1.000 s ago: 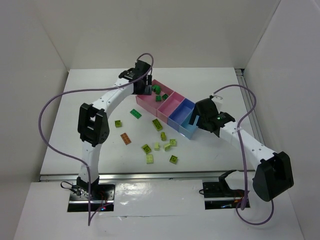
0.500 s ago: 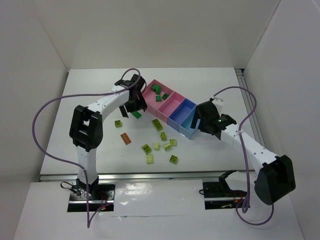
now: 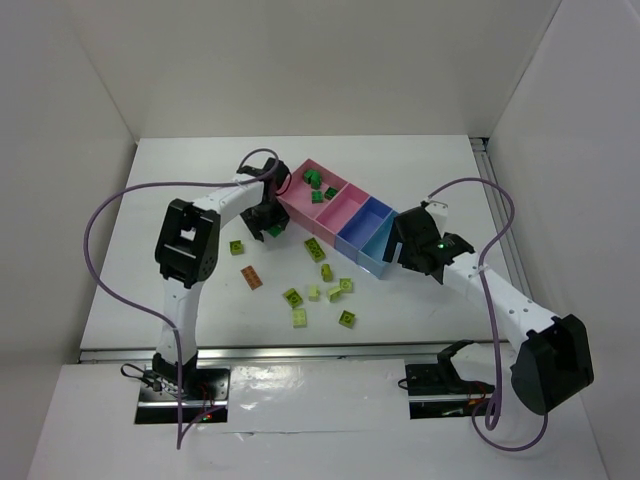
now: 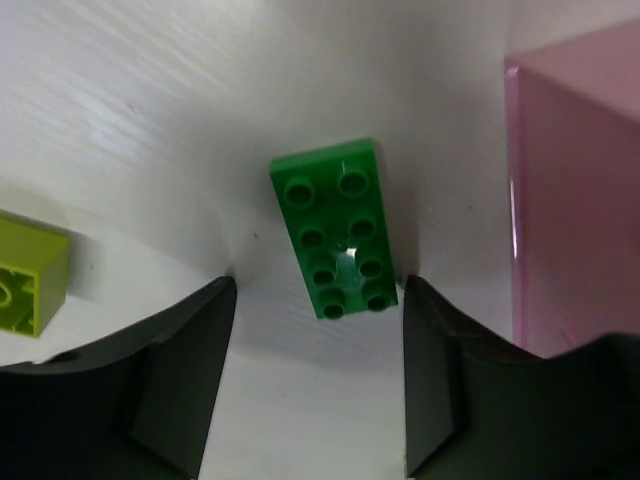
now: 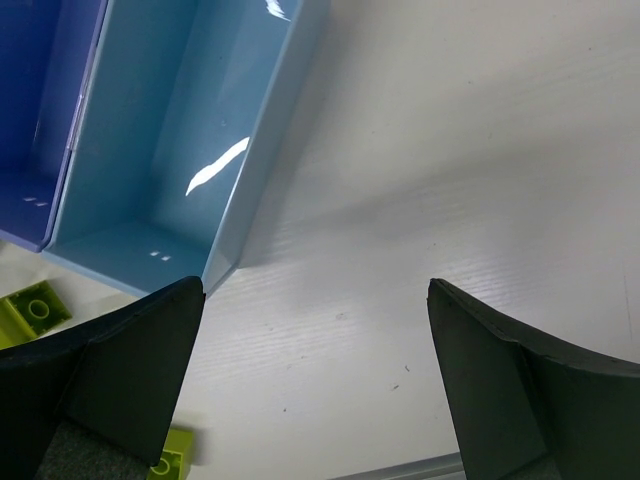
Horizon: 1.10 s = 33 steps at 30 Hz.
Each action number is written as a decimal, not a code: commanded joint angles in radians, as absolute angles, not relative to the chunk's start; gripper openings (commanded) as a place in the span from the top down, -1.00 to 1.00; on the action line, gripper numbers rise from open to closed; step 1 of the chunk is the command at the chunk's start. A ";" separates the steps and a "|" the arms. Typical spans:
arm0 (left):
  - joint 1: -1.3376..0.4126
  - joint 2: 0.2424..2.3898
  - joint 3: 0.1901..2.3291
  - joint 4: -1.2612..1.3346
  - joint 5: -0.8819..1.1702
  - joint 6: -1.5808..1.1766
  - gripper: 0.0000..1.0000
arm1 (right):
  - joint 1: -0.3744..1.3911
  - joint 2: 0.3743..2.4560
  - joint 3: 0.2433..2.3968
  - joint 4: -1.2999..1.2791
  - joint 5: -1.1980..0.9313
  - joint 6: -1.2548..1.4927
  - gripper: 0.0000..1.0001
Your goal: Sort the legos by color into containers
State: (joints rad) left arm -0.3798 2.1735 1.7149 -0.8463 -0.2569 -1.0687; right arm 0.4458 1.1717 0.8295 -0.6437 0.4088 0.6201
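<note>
Has swung the left fingers (image 3: 268, 225) off the far pink bin (image 3: 298, 196) since a second ago and brought them down to the worktop (image 3: 180, 290), just beside that bin's near-left wall. Holds them released and spread astride a dark green lego (image 4: 335, 243) lying flat, studs up (two rows of four), around the middle of the worktop. Leaves a plain gap between brick and one finger in the left wrist view; on the bin side, too close to tell whether touching. Nothing clamped.

Has barely shifted the right fingers (image 3: 400, 247) in that time. Spread wide, grasping nothing, low over bare worktop at the outer end of the light blue bin (image 3: 378, 250), toward the right edge.

Four bins joined in a slanting row, from mid-worktop nearer the far edge down toward the right edge: far pink bin, second pink bin (image 3: 340, 212), periwinkle bin (image 3: 364, 222), light blue bin. Four dark green legos (image 3: 320, 196) inside the far pink bin (all close together).

Scattered between that row and the near edge: several lime legos (image 3: 347, 318), mostly apart from one another, plus one orange-brown lego (image 3: 252, 277) toward the left. One of the lime ones just to the left of the left fingers.
</note>
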 commanded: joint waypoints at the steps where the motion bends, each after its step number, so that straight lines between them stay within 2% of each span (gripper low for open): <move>1: -0.368 2.183 1.727 -0.830 -0.262 -1.106 -0.36 | 0.456 1.143 0.839 -0.650 0.442 0.630 -1.00; 3: -0.368 2.193 1.727 -0.819 -0.275 -1.106 -0.21 | 0.456 1.152 0.839 -0.650 0.442 0.630 -1.00; 5: -0.368 2.194 1.736 -0.809 -0.299 -1.106 -0.18 | 0.456 1.152 0.839 -0.629 0.430 0.620 -1.00; 6: -0.368 2.206 1.736 -0.808 -0.299 -1.094 -0.03 | 0.456 1.163 0.839 -0.629 0.430 0.620 -1.00; 11: -0.368 2.181 1.737 -0.808 -0.310 -1.046 0.34 | 0.456 1.196 0.859 -0.629 0.410 0.629 -1.00; 17: -0.359 2.017 1.596 -0.741 -0.385 -0.954 0.35 | 0.456 1.197 0.859 -0.620 0.410 0.629 -1.00; 23: -0.373 1.836 1.558 -0.565 -0.268 -0.654 0.35 | 0.465 1.197 0.870 -0.620 0.410 0.629 -1.00; 27: -0.431 1.888 1.757 -0.621 -0.241 -0.554 0.25 | 0.465 1.197 0.870 -0.600 0.388 0.629 -1.00; 32: -0.442 2.110 2.049 -0.773 -0.232 -0.589 0.25 | 0.474 1.149 0.891 -0.609 0.370 0.620 -1.00; 33: -0.442 2.161 2.098 -0.773 -0.232 -0.589 0.17 | 0.474 1.138 0.891 -0.609 0.370 0.620 -1.00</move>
State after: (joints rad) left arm -0.4496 2.0460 2.0071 -0.6830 -0.2527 -0.6201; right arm 0.4587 1.1927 0.8398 -0.6361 0.3740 0.6197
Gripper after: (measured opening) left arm 0.403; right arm 0.999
